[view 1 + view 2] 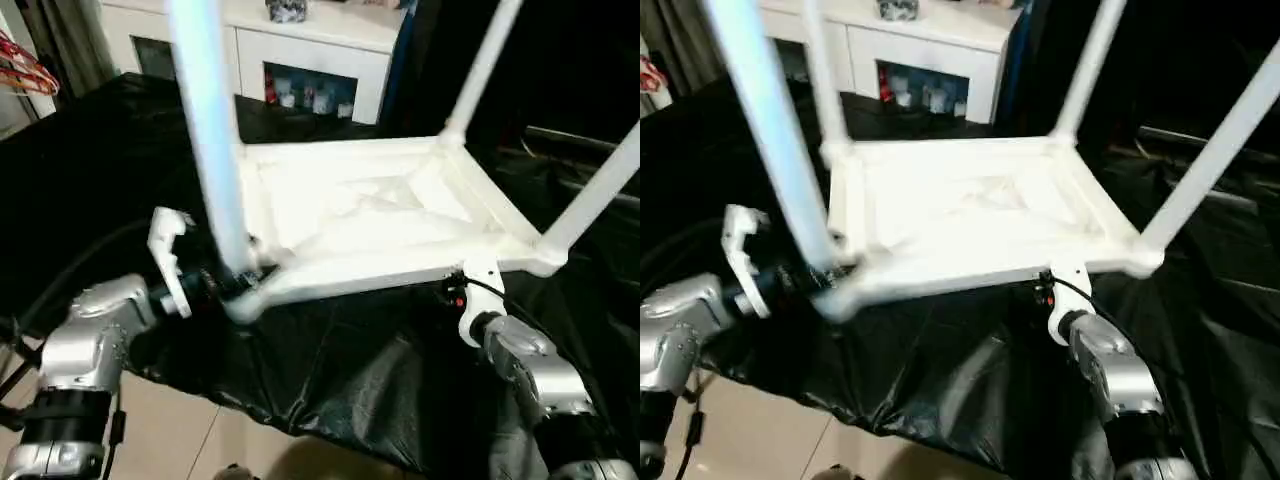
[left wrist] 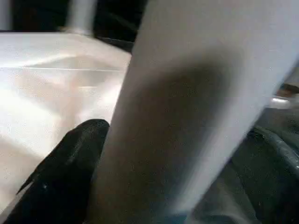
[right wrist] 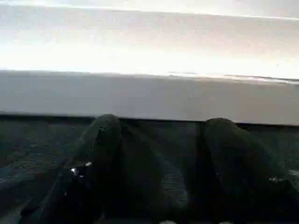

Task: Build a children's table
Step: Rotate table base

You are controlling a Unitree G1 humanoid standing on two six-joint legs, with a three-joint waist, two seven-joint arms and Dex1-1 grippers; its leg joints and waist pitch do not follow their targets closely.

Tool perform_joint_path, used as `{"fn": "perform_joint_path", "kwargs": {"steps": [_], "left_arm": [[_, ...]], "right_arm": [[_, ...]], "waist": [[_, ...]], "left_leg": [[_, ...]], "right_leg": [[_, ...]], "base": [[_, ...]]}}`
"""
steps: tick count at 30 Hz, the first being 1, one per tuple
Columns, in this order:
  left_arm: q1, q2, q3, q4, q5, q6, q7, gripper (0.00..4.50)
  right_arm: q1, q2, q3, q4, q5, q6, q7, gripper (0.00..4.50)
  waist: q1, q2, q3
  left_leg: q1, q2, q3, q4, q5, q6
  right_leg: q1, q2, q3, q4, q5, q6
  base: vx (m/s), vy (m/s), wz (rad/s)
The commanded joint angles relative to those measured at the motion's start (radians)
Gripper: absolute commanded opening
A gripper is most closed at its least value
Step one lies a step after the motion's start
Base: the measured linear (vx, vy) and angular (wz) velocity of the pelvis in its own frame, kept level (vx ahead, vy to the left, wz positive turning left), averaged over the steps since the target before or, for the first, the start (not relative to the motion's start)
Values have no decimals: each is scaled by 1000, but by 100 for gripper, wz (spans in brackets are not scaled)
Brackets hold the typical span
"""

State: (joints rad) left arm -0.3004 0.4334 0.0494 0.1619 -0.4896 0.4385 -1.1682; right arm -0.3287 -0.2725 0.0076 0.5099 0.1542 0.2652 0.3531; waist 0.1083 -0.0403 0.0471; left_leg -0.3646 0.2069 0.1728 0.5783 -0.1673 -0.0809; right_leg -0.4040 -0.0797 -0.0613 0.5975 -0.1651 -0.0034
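Note:
The children's table lies upside down on a black cloth, its ribbed white top facing up and its legs standing from the corner sockets. My left gripper is at the base of the near-left leg. Its jaws stand wide around that leg, with one black finger close beside it. My right gripper is at the top's near edge, close to the near-right leg. It is open, its fingertips at the lower rim with nothing between them. The far-left leg and the far-right leg also stand up.
The black cloth covers the work surface and hangs over its near edge above a tan floor. Behind stands a white cabinet with glass doors. Red hangers hang at the far left.

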Motion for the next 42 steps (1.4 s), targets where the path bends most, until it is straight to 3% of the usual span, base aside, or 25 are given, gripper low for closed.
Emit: {"fn": "perform_joint_path", "kwargs": {"steps": [1, 5, 9, 12, 15, 21, 24, 26, 27, 30, 33, 34, 35, 36, 38, 39, 42], "left_arm": [[26, -7, -75, -117, -59, 62, -54, 448], [51, -39, -111, -198, -92, 102, -42, 448], [54, -113, -185, -285, -125, 153, 2, 448], [30, -163, -215, -283, -122, 162, 27, 448], [-5, -200, -244, -253, -92, 146, 44, 448], [-83, -286, -285, -158, -29, 85, 92, 448], [-177, -357, -314, 30, 129, -61, 233, 448], [-195, -363, -313, 65, 148, -70, 261, 448], [-208, -362, -314, 89, 163, -95, 274, 448], [-233, -356, -310, 143, 206, -166, 305, 448], [-245, -350, -296, 172, 221, -208, 298, 448], [-245, -349, -296, 172, 222, -210, 297, 448], [-245, -332, -298, 191, 234, -234, 270, 448], [-245, -332, -298, 191, 234, -234, 270, 448], [-237, -292, -316, 201, 248, -258, 216, 448], [-226, -232, -342, 203, 251, -254, 127, 448], [-229, -182, -364, 235, 270, -274, 68, 431]], "right_arm": [[-30, 17, 26, 37, -20, -16, 27, 323], [-58, 30, 48, 75, -40, -43, 39, 323], [-123, 76, 92, 143, -59, -84, 77, 323], [-158, 103, 118, 188, -79, -109, 102, 323], [-185, 122, 126, 232, -96, -131, 110, 323], [-220, 143, 119, 284, -103, -154, 104, 323], [-229, 133, 92, 312, -110, -184, 70, 323], [-227, 124, 85, 311, -109, -188, 66, 323], [-223, 113, 72, 310, -103, -192, 69, 323], [-192, 69, 44, 271, -91, -195, 104, 323], [-143, 20, 34, 200, -72, -191, 174, 323], [-140, 18, 34, 196, -71, -190, 178, 323], [-103, -15, 44, 136, -63, -186, 234, 323], [-103, -15, 44, 136, -63, -186, 234, 323], [-51, -57, 59, 49, -44, -176, 314, 323], [10, -109, 77, -57, -18, -157, 404, 323], [69, -165, 91, -162, 3, -131, 480, 323]], "waist": [[0, 5, -56], [-13, 3, -54], [-27, -6, -52], [-39, -11, -50], [-47, -16, -52], [-52, -15, -54], [-52, -8, -55], [-50, -11, -56], [-49, -10, -56], [-45, -8, -60], [-34, 0, -60], [-32, -2, -60], [-29, 12, -59], [-28, 5, -59], [-24, 5, -58], [-18, 12, -56], [-18, 11, -53]], "left_leg": [[12, 20, 0, -78, -304, -34], [10, 18, 1, -77, -299, -35], [4, 17, -3, -77, -325, -40], [2, 14, -2, -76, -317, -37], [0, 15, -4, -76, -305, -33], [6, 14, -1, -71, -302, -25], [8, 13, -2, -70, -302, -17], [12, 12, -1, -69, -308, -16], [6, 12, -3, -70, -304, -13], [10, 13, 0, -66, -290, -4], [11, 14, 2, -64, -279, 9], [11, 13, 2, -64, -275, 15], [10, 13, 1, -65, -275, 20], [11, 12, 4, -63, -281, 26], [8, 11, 2, -65, -283, 28], [14, 13, 1, -66, -304, 33], [8, 12, -1, -70, -304, 42]], "right_leg": [[42, -58, 39, -61, -274, -171], [42, -54, 39, -62, -274, -175], [45, -55, 36, -69, -369, -145], [45, -52, 36, -75, -386, -129], [45, -51, 35, -74, -378, -126], [45, -50, 36, -75, -355, -135], [45, -47, 36, -77, -335, -136], [44, -45, 35, -77, -334, -131], [49, -47, 33, -78, -339, -135], [46, -48, 35, -77, -306, -152], [52, -45, 36, -70, -224, -184], [55, -44, 35, -70, -219, -184], [54, -45, 35, -71, -224, -187], [54, -43, 35, -76, -235, -182], [56, -46, 33, -77, -273, -174], [52, -46, 34, -84, -320, -153], [53, -43, 34, -83, -344, -137]], "base": [[0, 0, 0], [0, 0, 0], [0, 0, 0], [0, 0, 0], [0, 0, 0], [0, 0, 0], [0, 0, 0], [0, 0, 0], [0, 0, 0], [0, 0, 0], [0, 0, 0], [0, 0, 0], [0, 0, 0], [0, 0, 0], [0, 0, 0], [0, 0, 0], [0, 0, 0]]}}
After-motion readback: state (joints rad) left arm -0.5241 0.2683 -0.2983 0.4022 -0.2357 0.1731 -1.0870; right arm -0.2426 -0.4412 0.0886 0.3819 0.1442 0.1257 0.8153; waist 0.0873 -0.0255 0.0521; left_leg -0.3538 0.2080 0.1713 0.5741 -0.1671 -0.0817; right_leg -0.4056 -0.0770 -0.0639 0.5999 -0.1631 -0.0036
